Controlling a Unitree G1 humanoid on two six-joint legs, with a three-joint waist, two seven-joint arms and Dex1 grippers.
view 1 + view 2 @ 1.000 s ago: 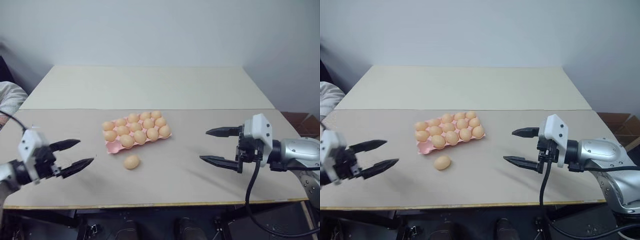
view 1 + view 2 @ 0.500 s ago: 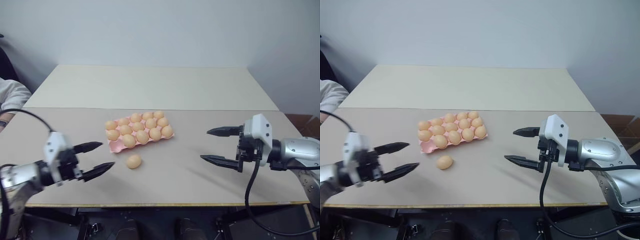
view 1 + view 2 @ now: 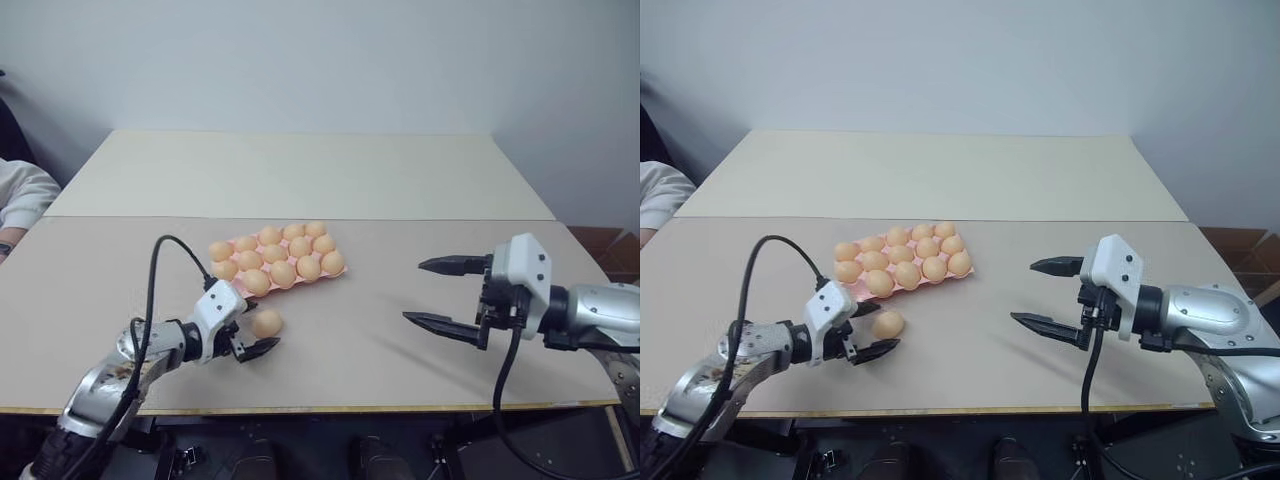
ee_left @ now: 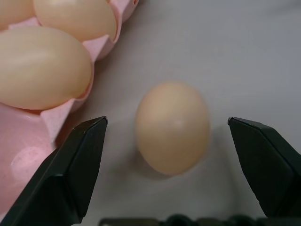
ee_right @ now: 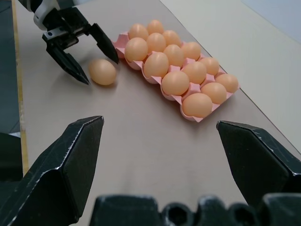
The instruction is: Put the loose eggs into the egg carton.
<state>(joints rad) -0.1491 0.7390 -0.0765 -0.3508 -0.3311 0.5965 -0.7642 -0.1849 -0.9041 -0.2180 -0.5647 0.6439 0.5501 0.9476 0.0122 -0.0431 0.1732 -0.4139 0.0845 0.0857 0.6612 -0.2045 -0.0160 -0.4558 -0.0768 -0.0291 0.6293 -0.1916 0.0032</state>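
One loose egg [image 3: 266,323], tan-orange, lies on the table just in front of the pink egg carton [image 4: 19,160]. Several eggs sit in the carton's cups; the cup at its near-left corner is bare. My left gripper [image 4: 167,120] is open, low over the table, with one black finger [image 4: 70,174] on each side of the loose egg and a gap to it on both sides. The right gripper [image 3: 412,292] hangs open and empty above the table, well to the right of the carton [image 5: 188,117].
A second, cream table [image 3: 300,170] adjoins at the back. A person's white sleeve [image 3: 20,195] shows at the far left edge. A black cable [image 3: 160,270] loops up from my left arm. The table's front edge [image 3: 330,408] runs in front of both grippers.
My left gripper has travelled right and down from the table's left side until its open fingers straddle the loose egg. The right gripper has kept still.
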